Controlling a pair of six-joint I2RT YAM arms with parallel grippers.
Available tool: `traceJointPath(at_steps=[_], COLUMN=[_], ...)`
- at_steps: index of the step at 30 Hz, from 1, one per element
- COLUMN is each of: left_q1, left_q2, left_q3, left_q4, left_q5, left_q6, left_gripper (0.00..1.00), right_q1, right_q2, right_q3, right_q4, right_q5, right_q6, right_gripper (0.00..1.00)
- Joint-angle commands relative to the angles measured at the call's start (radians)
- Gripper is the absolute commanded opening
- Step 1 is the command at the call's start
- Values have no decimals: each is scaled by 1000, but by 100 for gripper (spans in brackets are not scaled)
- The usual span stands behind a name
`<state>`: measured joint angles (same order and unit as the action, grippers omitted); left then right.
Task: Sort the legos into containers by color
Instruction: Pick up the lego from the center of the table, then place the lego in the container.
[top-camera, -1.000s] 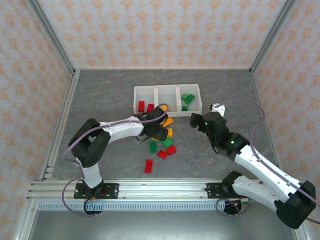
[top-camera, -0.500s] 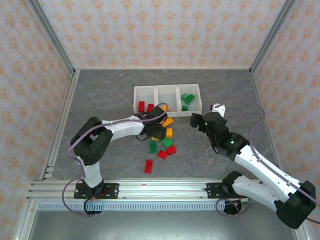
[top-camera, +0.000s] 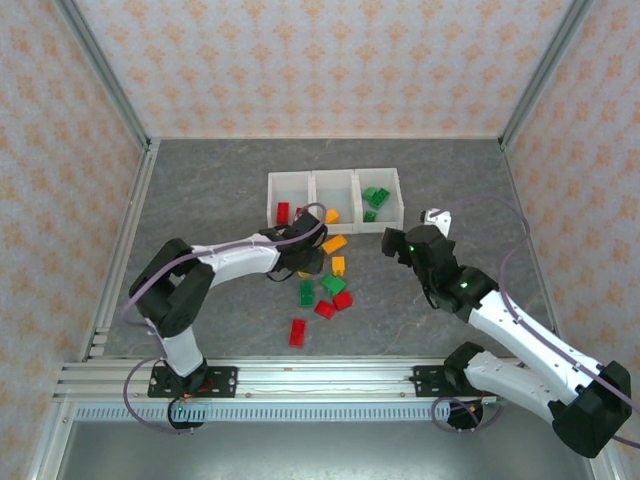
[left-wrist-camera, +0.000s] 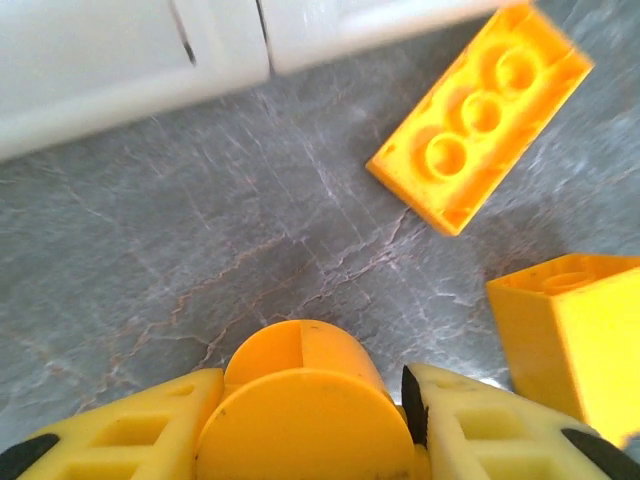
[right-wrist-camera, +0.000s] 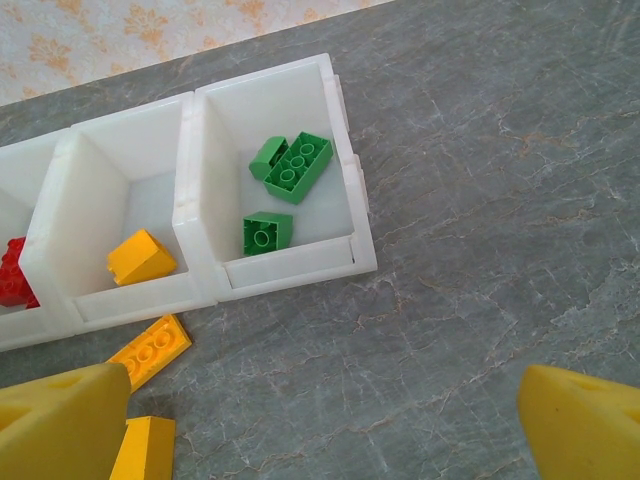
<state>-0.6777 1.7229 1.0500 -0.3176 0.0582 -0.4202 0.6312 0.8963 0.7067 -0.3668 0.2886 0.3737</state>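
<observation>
My left gripper (top-camera: 308, 262) is low over the table in front of the containers (top-camera: 334, 200), shut on a round orange-yellow lego (left-wrist-camera: 300, 400) that sits between both fingers. A flat orange-yellow brick (left-wrist-camera: 480, 115) and an orange-yellow block (left-wrist-camera: 570, 340) lie just beyond it. Green (top-camera: 307, 293) and red (top-camera: 324, 309) legos are scattered nearer the arms. The bins hold red (top-camera: 283, 212), orange-yellow (right-wrist-camera: 140, 257) and green legos (right-wrist-camera: 295, 165), left to right. My right gripper (right-wrist-camera: 325, 400) hangs open over bare table in front of the green bin, holding nothing.
A lone red brick (top-camera: 298, 332) lies closest to the front rail. The containers' front wall (left-wrist-camera: 130, 60) stands close ahead of my left fingers. Grey table stretches free to the right of the bins and at the far left.
My left gripper's fingers have closed in onto the round orange-yellow lego, and the wrist has shifted slightly toward the far side. The right arm has stayed put.
</observation>
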Motion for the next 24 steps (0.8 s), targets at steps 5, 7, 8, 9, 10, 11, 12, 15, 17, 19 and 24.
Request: traceJointPath(at_steps=[5, 7, 8, 9, 10, 11, 12, 15, 17, 19, 24], left_q1=[9, 19, 27, 35, 40, 43, 46, 55, 64, 76, 86], left_q2=[-132, -91, -56, -13, 26, 75, 124, 255, 314, 371, 484], left_q3=[82, 163, 221, 286, 344, 417, 489, 653, 718, 775, 899], left_q4=[109, 109, 97, 81, 63, 35, 7, -32, -23, -16, -49], left_q5=[-141, -175, -178, -176, -176, -180, -186, -201, -206, -193, -186], left_q6=[-67, -61, -60, -57, -54, -48, -41, -26, -27, -33, -57], left_gripper=[44, 46, 46, 46, 46, 46, 45, 45, 45, 45, 45], right_q1=[-7, -7, -7, -7, -7, -7, -7, -7, -7, -7, -7], right_q2=[-7, -10, -11, -10, -12, -14, -17, -40, -59, -74, -122], right_q3=[22, 26, 27, 28, 28, 28, 26, 6, -9, -19, -35], right_q4=[-28, -36, -39, -44, -51, -59, -65, -73, -75, -79, -77], right_q5=[57, 60, 60, 58, 57, 57, 58, 65, 67, 65, 58], right_q6=[-17, -14, -11, -11, -9, -5, -3, -1, -6, -16, -26], right_gripper=[98, 98, 98, 98, 98, 98, 98, 98, 98, 98, 98])
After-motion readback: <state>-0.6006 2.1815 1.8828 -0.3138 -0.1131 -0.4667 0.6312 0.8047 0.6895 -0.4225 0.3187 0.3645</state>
